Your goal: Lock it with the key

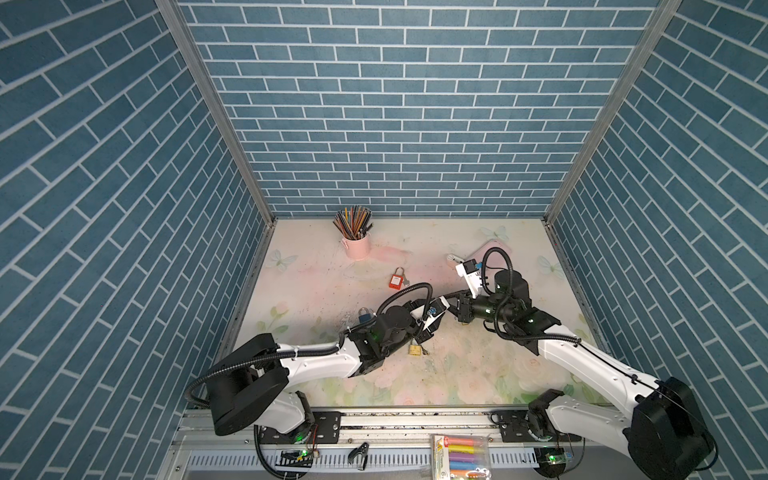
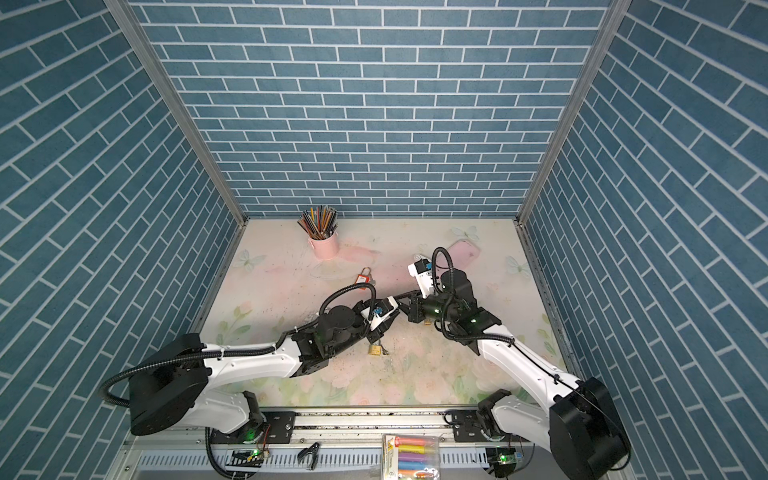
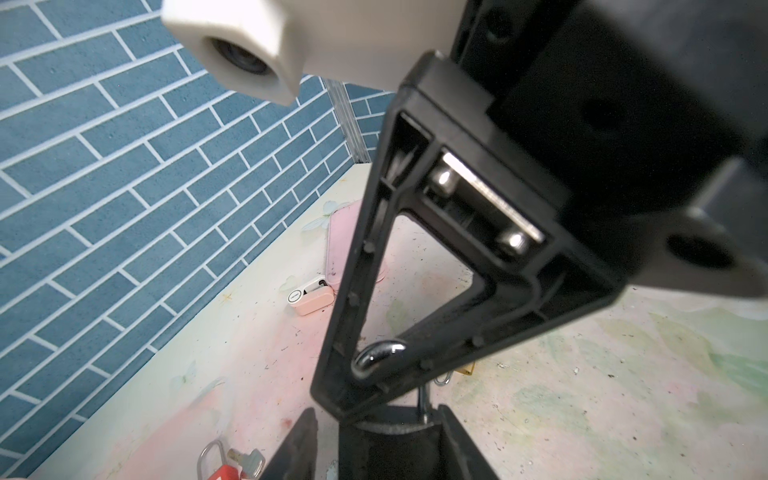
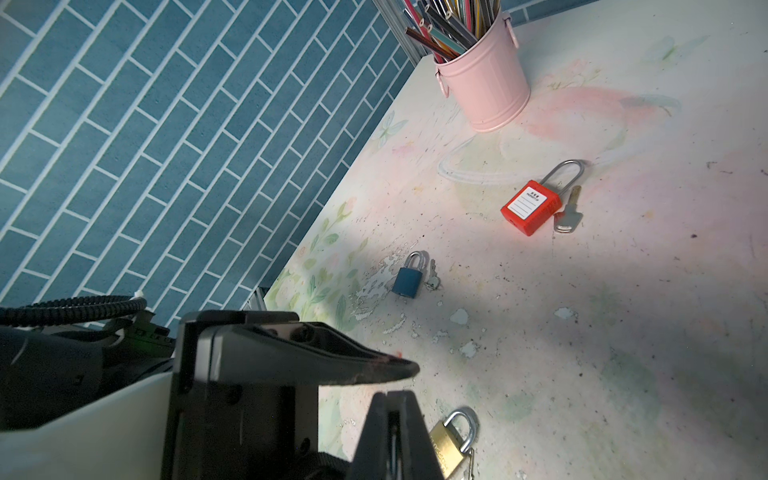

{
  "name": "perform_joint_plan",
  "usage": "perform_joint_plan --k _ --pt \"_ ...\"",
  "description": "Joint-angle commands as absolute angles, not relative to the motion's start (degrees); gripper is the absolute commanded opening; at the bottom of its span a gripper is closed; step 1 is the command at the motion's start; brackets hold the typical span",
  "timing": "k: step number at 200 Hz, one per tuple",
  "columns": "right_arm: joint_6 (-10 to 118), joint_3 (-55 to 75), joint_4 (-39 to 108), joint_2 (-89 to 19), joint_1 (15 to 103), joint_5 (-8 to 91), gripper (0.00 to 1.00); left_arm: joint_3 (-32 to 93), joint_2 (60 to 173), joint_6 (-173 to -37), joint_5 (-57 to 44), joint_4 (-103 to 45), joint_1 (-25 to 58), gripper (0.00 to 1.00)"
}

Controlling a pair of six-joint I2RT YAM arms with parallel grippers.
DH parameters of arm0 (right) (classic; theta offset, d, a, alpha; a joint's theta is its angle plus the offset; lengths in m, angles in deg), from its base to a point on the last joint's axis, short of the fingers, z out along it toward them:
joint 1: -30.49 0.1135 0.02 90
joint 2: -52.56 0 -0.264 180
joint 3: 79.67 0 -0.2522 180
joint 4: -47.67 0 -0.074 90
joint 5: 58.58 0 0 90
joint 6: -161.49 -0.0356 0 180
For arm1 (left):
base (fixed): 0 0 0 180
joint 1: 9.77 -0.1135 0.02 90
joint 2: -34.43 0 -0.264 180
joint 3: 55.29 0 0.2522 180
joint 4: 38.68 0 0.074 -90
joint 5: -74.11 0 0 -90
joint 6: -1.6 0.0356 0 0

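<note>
In the left wrist view a dark padlock body (image 3: 386, 449) stands between the fingers of my left gripper (image 3: 376, 411). The jaws are open, with a gap between one finger (image 3: 299, 444) and the body. The lock's silver shackle (image 3: 380, 353) shows through the frame of a right finger. My right gripper (image 4: 392, 395) is shut on that shackle. In both top views the two grippers meet nose to nose above mid-table, left gripper (image 1: 441, 306) against right gripper (image 1: 451, 298). This lock's key is hidden.
A brass padlock (image 1: 415, 351) with keys lies just below the grippers. A red padlock (image 1: 397, 279) and a blue padlock (image 4: 409, 278) each lie with a key beside them. A pink pencil bucket (image 1: 356, 245) stands at the back, and a pink flat case (image 2: 465, 253) lies at the back right.
</note>
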State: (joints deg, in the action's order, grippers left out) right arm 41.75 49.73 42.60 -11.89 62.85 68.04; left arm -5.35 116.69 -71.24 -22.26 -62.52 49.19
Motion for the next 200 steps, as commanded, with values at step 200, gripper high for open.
perform_joint_plan --k 200 --pt "39.3 48.9 40.7 -5.5 61.3 61.0 0.28 -4.2 114.2 -83.9 -24.6 -61.5 47.0 0.1"
